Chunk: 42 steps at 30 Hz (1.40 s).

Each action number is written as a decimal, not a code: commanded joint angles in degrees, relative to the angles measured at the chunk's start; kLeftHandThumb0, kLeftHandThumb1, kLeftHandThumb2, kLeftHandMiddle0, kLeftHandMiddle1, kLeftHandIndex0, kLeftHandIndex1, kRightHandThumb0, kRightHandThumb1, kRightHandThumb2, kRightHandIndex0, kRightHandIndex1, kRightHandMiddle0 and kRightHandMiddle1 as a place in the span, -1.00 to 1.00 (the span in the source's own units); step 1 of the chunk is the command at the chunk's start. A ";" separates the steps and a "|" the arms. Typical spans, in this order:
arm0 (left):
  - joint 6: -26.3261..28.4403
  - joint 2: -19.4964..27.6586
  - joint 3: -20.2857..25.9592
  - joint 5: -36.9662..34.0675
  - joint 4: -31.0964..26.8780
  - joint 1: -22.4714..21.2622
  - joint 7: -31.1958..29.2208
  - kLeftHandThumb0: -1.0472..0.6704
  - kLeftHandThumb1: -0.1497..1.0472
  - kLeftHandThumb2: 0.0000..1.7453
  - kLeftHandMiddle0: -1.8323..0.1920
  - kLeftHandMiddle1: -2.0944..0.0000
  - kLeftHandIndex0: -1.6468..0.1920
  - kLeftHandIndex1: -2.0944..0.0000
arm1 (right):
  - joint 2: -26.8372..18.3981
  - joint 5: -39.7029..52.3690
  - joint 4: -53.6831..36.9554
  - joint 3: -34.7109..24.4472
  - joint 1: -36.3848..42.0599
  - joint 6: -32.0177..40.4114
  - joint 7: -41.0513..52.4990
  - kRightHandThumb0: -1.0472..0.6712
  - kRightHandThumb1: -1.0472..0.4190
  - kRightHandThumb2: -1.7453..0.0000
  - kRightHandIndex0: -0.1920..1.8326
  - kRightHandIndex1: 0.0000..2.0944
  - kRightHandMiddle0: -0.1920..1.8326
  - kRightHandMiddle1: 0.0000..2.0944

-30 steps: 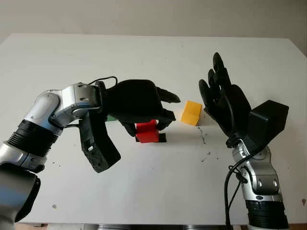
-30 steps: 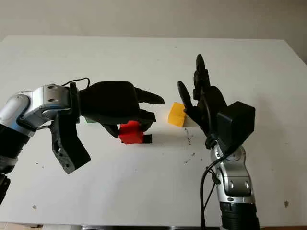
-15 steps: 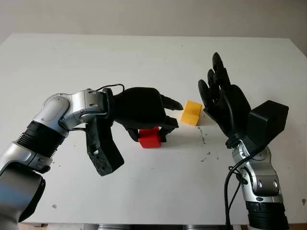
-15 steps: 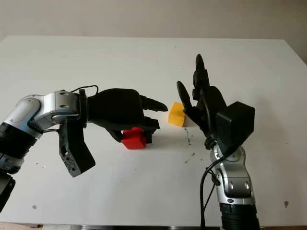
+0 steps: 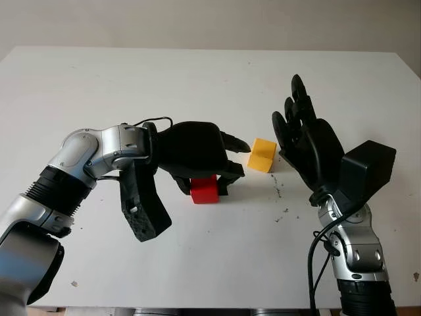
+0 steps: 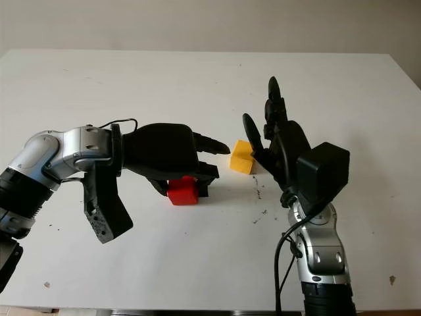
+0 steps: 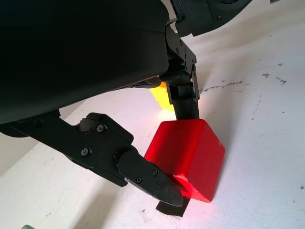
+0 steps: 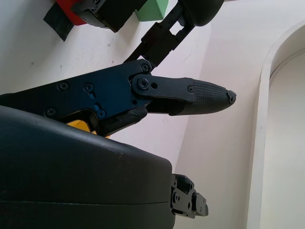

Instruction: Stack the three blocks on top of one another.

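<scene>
**Left hand clamps the red block on the table, about to let go of it as the base of the stack**

The left hand reaches in over the middle of the white table with its fingers curled around the red block. In the left wrist view one finger presses a lower face of the block and another stands against its far side, so the cube is pinched from two sides. It appears to sit on the table or only just above it, over a small dark patch on the surface; which, I cannot tell.

The yellow block stands just beside the left fingertips, apart from the red one, between the two hands. The green block shows in the right wrist view behind the left hand, well away from the yellow.

The right hand is raised, open and holding nothing, next to the yellow block, likely parked there to keep out of the carrying path.

No block is stacked yet, so the task is barely begun
</scene>
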 commanded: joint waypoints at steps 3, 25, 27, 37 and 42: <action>0.64 0.34 -0.35 0.05 -1.26 -1.01 -0.40 -0.17 0.72 -0.94 0.59 0.95 0.35 -0.52 | 0.02 -0.20 -1.02 0.01 0.22 0.15 -0.19 -0.61 -1.00 0.45 -1.00 -1.00 -1.00 -0.95; 2.91 2.25 -0.07 -0.63 -5.86 -0.42 -5.49 -0.76 0.91 -0.93 0.89 0.97 0.60 0.99 | 0.52 0.05 -0.56 -0.10 0.58 -0.73 -0.24 -0.61 -1.00 0.45 -1.00 -1.00 -0.99 -0.95; 2.94 2.93 0.29 -1.37 -6.54 -0.40 -6.67 -0.77 0.91 -0.93 0.90 0.97 0.65 1.00 | 0.49 -0.06 -0.58 -0.05 0.60 -0.84 -0.27 -0.61 -1.00 0.45 -1.00 -1.00 -0.99 -0.95; 5.79 8.15 5.08 -7.09 -9.40 0.98 -9.83 -0.80 0.91 -0.94 0.96 0.96 0.81 0.98 | 0.58 -0.02 -0.10 -0.10 0.15 -0.79 -0.20 -0.61 -1.00 0.45 -1.00 -1.00 -0.99 -0.95; 10.84 10.23 9.78 -11.45 -11.30 4.12 -10.07 -0.80 0.83 -0.96 0.93 0.94 0.76 0.95 | 0.48 -0.11 0.21 -0.08 0.07 -1.32 -0.06 -0.61 -1.00 0.45 -1.00 -0.99 -0.98 -0.95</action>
